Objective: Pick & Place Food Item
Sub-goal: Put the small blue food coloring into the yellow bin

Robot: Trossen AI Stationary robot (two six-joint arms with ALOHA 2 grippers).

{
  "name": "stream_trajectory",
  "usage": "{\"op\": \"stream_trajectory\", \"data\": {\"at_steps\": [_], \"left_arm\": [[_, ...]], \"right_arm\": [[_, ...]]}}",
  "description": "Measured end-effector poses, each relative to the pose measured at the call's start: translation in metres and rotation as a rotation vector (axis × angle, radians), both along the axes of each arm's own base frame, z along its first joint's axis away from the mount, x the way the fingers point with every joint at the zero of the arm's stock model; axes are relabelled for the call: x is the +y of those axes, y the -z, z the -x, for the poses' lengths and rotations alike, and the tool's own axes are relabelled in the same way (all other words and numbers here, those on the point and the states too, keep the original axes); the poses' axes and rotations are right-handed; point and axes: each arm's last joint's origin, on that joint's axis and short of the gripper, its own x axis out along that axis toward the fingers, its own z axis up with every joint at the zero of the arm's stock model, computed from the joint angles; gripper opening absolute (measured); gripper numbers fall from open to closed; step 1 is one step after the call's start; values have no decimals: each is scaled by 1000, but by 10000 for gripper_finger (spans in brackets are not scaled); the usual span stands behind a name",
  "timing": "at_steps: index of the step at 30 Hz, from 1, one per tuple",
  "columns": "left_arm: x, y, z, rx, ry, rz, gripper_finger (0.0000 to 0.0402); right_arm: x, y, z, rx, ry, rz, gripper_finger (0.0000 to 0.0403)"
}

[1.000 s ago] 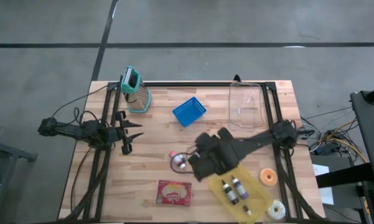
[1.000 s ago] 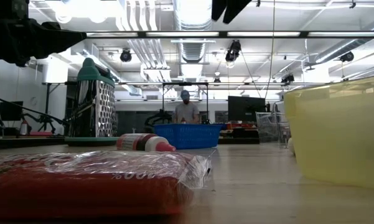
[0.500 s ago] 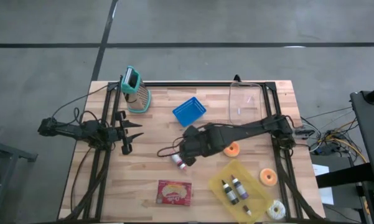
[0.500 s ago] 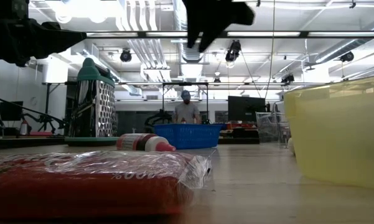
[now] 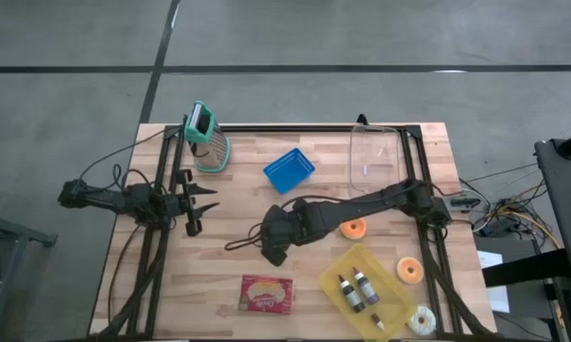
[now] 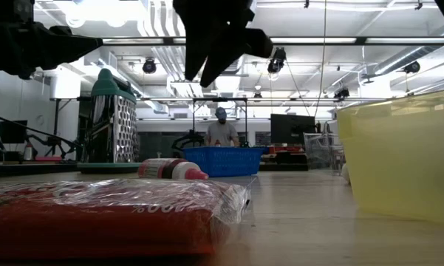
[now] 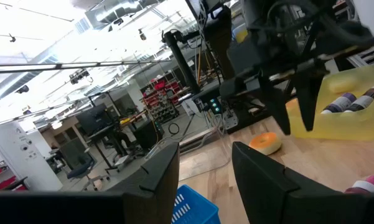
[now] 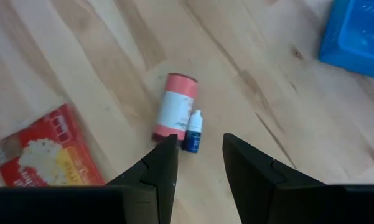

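A red-and-white bottle (image 8: 173,112) lies on its side on the wooden table (image 5: 228,285), with a small blue bottle (image 8: 193,134) beside it. My right gripper (image 8: 199,140) is open and hovers above them, its fingers pointing down; it hides them in the high view (image 5: 275,242). In the low view the bottle (image 6: 173,170) lies under the gripper (image 6: 214,44). An orange donut (image 5: 352,228) lies beside the right arm. A red popcorn packet (image 5: 267,294) lies near the front edge. My left gripper (image 5: 195,201) waits open at the table's left.
A blue basket (image 5: 289,171), a teal grater (image 5: 209,144) and a clear container (image 5: 375,161) stand toward the far edge. A yellow tray (image 5: 390,304) with small bottles, a second orange donut (image 5: 410,271) and a white donut (image 5: 421,318) are at the front right. A person (image 6: 222,133) stands far behind.
My right gripper has moved from beside the yellow tray toward the table's left edge and come down, and now stands over the red-and-white bottle. The orange donut, covered by the arm before, now shows beside it.
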Motion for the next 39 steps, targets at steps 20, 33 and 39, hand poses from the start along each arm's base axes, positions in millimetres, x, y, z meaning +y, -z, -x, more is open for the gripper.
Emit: {"op": "stream_trajectory", "data": {"at_steps": [20,33,39], "left_arm": [[0,0,0,0,0,0,152],[0,0,0,0,0,0,152],[0,0,0,0,0,0,152]], "right_arm": [[-18,54,-11,133,111,-55,126],[-16,61,-11,129,96,-50,188],[-15,79,-9,143,82,-104,199]]}}
